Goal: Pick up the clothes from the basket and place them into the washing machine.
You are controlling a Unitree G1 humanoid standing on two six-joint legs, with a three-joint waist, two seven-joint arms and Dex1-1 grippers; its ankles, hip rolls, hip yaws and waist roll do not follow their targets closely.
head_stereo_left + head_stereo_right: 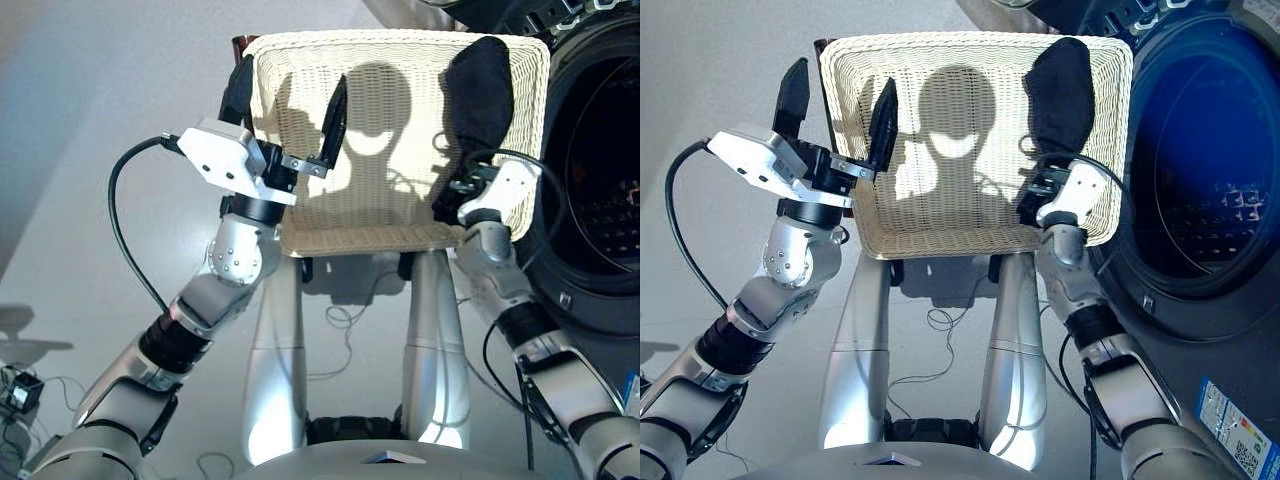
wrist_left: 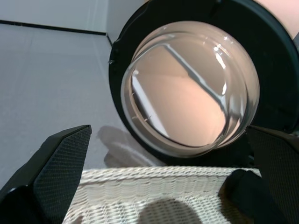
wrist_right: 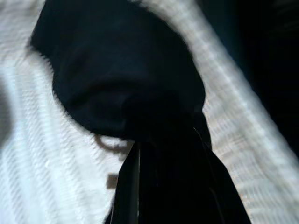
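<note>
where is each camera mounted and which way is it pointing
Left eye and right eye views: on the head, looking forward and down at the basket, black cloth and washing machine; both arms show.
Left wrist view: on the left arm, looking past the basket rim at the machine's glass door; the left gripper is open.
Right wrist view: on the right arm, close over the black cloth at the right gripper.
All views share the basket.

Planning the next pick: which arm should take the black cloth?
Right. The right gripper is already at the black cloth strip in the cream-white woven wicker basket, beside the washing machine. The left gripper sits open opposite.
</note>
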